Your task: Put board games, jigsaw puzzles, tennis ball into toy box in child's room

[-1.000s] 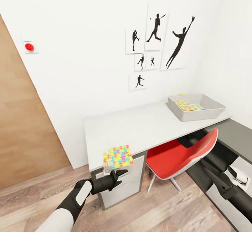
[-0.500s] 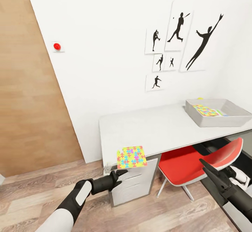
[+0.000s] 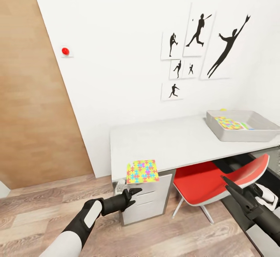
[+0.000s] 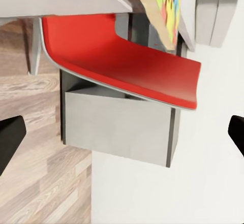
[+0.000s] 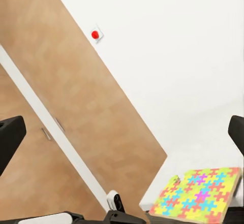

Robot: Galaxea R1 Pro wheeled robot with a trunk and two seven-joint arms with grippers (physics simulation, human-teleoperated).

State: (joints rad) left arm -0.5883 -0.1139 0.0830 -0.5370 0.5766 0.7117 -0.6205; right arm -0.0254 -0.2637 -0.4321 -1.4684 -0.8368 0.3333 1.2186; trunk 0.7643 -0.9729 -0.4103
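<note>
One puzzle (image 3: 142, 171) lies flat at the near left corner of the worktop (image 3: 171, 142), its edge overhanging slightly; I can see it on the right wrist camera too (image 5: 198, 195). My left end effector (image 3: 131, 193) hangs just below and in front of that corner, fingers spread wide, gripping nothing and not touching the puzzle. On its wrist camera both fingertips sit far apart at the frame edges, with a red chair (image 4: 127, 56) and the grey drawer unit (image 4: 119, 127) between them. A second puzzle (image 3: 228, 123) lies inside the toy box (image 3: 237, 134) at the far right end of the worktop, well apart from the first. A bit of yellow-green peeks over the box's back rim; I can't tell what it is. My right end effector (image 3: 230, 184) is released as well, empty, low beside the chair (image 3: 217, 179).
</note>
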